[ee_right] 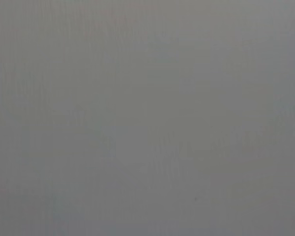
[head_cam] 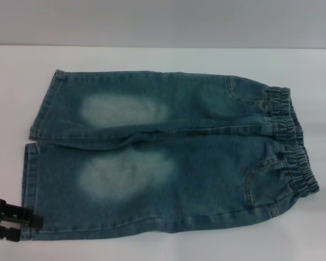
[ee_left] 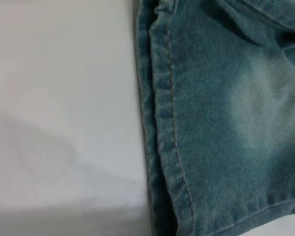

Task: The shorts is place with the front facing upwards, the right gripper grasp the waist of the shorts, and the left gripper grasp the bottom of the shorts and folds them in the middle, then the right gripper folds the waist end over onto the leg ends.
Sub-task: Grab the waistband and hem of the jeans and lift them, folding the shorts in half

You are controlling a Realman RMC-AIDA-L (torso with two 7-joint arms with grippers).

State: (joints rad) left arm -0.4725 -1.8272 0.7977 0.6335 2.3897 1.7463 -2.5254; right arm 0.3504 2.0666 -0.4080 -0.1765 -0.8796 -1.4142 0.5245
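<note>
Head view: the shorts (head_cam: 168, 155) lie flat and unfolded on the white surface (head_cam: 163, 57), waist (head_cam: 290, 144) to the right, hems (head_cam: 30, 179) to the left. The left pincer (head_cam: 11, 220) sits at the near hem corner (whether open or closed I cannot tell). Left wrist view: the stitched hem (ee_left: 162, 128) lies ungrasped. Right wrist view: blank grey, no right pincer seen. First grasps seem pending; next, each pincer must clamp its end.
</note>
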